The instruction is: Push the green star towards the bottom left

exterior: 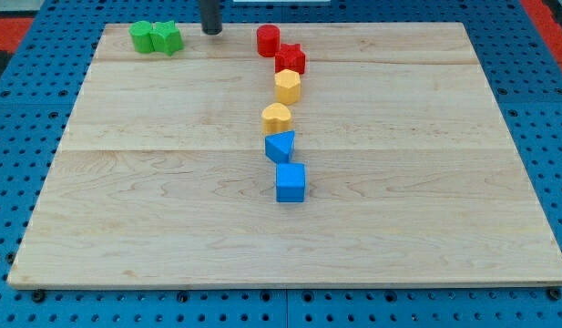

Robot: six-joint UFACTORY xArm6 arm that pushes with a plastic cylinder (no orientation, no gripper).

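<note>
**Tip at the board's top edge, right of the green pair**

I had no jaws to spread or press together — only a dark rod, and my tip rested at the top edge of the board, left of centre. It touched no block. Just to the view's left of it sat the two green blocks, side by side and touching: the green star nearer me, and a second green block on its far side, a cylinder.

To the view's right of my tip, a little farther off, a red cylinder headed a loose column running down toward the middle of the board. Below it came a red block touching it at the corner, then a yellow block, a second yellow block, a blue block and a blue cube — the last one lowest, near the board's centre.

The board lay on a blue pegboard.
</note>
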